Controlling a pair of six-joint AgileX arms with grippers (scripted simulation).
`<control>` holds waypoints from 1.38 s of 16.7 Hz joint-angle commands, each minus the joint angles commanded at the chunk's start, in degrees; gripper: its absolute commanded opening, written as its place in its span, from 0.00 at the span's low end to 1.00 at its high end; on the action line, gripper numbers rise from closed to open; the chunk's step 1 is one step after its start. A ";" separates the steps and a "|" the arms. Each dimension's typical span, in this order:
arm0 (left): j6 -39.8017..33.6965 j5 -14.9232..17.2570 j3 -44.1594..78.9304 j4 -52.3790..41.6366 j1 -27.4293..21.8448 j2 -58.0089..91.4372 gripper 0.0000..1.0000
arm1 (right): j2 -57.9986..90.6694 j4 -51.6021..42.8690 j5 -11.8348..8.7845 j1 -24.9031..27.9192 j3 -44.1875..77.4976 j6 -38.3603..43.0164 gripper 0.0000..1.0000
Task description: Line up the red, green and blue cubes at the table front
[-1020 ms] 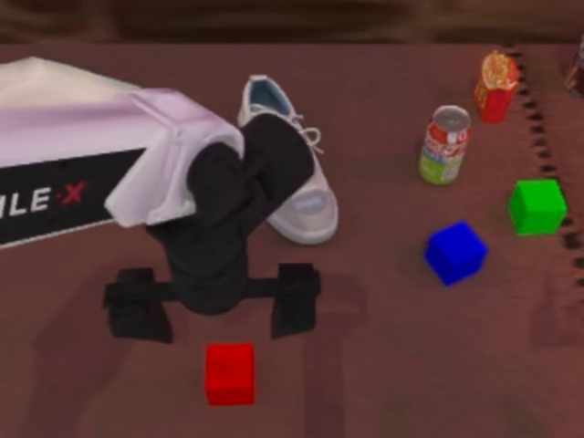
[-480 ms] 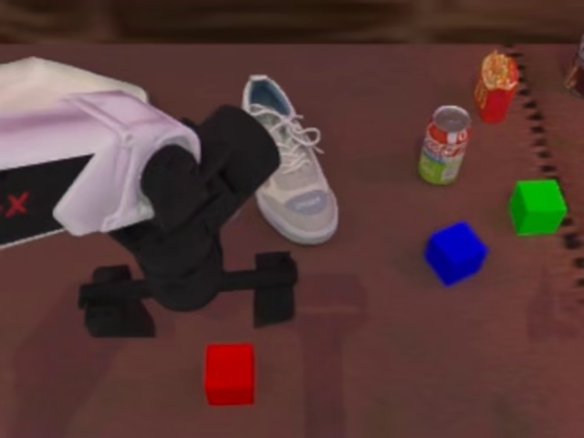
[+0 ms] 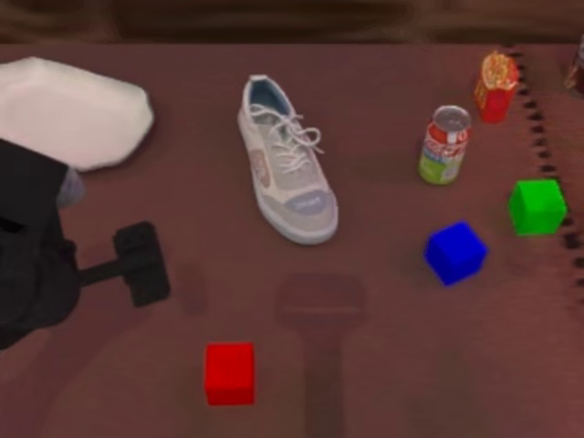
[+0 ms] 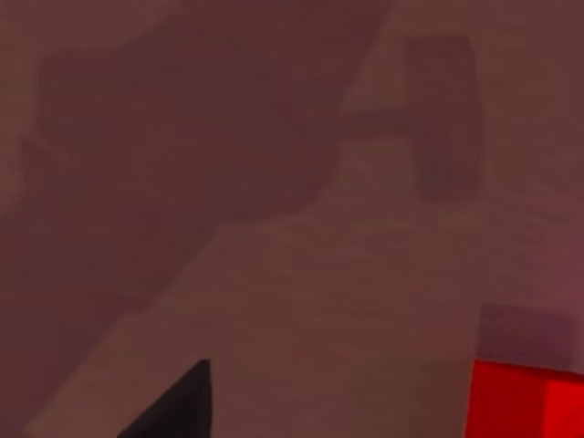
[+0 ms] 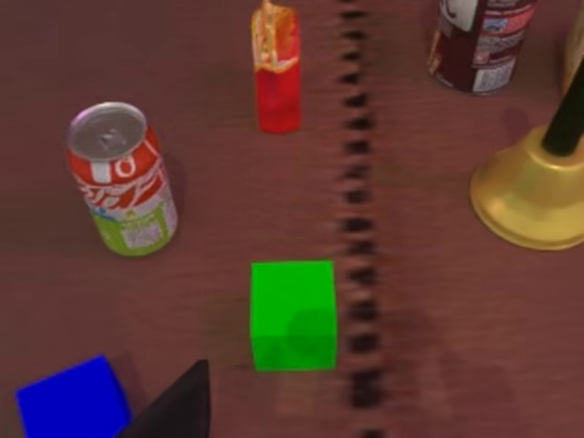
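Your red cube [image 3: 229,372] sits at the table's [image 3: 383,365] front edge; blue [image 3: 454,253] and green [image 3: 537,206] wait near the right edge. Left gripper [image 3: 137,265] holds nothing; whether it's open, I can't tell.

Seen from above: left gripper [image 3: 137,265] at the table's [image 3: 383,365] left edge, one dark finger [image 3: 141,263] showing, the other cut off, so fingers' spread impossible to judge. Red cube [image 3: 229,372] alone near the front, well apart from that gripper. White tray [image 3: 73,114] at back left. White shoe [image 3: 287,160] mid-table. Red-and-green can [image 3: 444,144] and red carton [image 3: 495,87] at back right. Blue cube [image 3: 454,253] near green cube [image 3: 537,206], apart, at right.
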 joint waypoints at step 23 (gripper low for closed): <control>36.46 2.33 -40.29 37.75 25.49 -63.31 1.00 | 83.59 -43.23 0.03 3.53 68.04 1.94 1.00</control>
